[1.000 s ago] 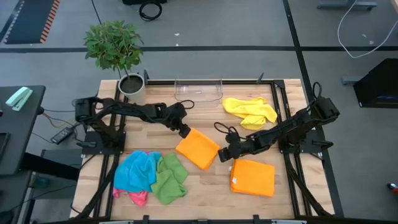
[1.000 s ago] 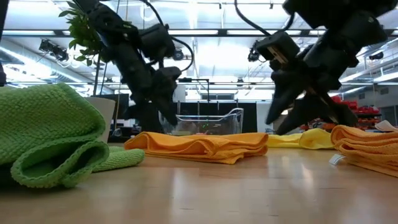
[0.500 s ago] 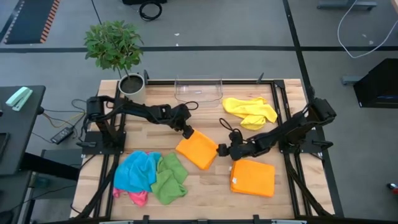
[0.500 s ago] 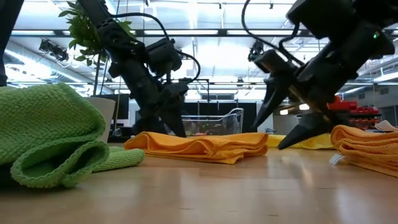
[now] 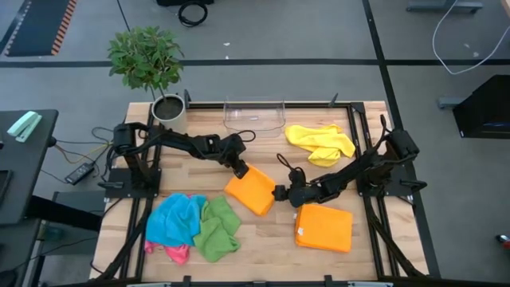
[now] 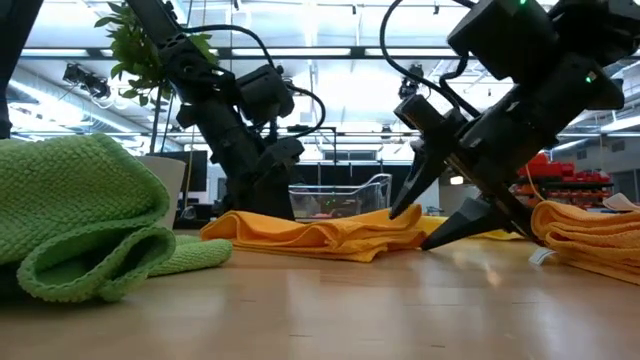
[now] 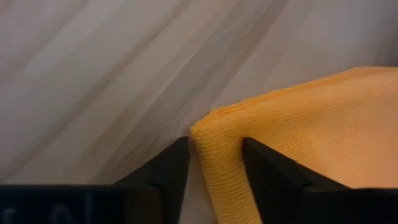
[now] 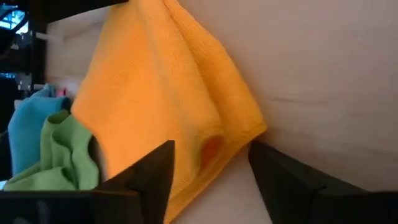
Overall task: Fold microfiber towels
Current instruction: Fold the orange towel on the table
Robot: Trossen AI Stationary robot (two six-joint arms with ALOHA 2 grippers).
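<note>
A folded orange towel [image 5: 252, 190] lies flat mid-table. My left gripper [image 5: 241, 171] is down at its far-left corner [image 7: 211, 134], which reaches in between the two fingers, still a little apart. My right gripper [image 5: 277, 193] stands open at the towel's right corner [image 8: 239, 134], one finger above it and one low by the tabletop. A second folded orange towel [image 5: 324, 227] rests near the right front. A crumpled yellow towel [image 5: 320, 142] lies at the far right. Blue [image 5: 175, 219], green [image 5: 217, 227] and pink [image 5: 177, 253] towels are heaped at the near left. My left gripper has the orange towel's far-left corner [image 7: 214, 155] between its fingers, slanting down from the far left; whether the fingers [image 7: 267, 174] touch the cloth I cannot tell. My right gripper straddles the right corner [image 6: 405, 225] from the right; whether it touches the cloth I cannot tell.
A clear plastic bin [image 5: 255, 114] stands at the far edge and a potted plant [image 5: 163, 108] at the far left corner. Black frame rails [image 5: 355, 135] run along the table's sides. Bare wood shows between the two orange towels and the near edge.
Both grippers have come down onto the middle orange towel. My left gripper sank to its far-left corner. My right gripper moved toward the table's left and down, rolled, and spread its fingers wider around the right corner. The towel has stayed flat.
</note>
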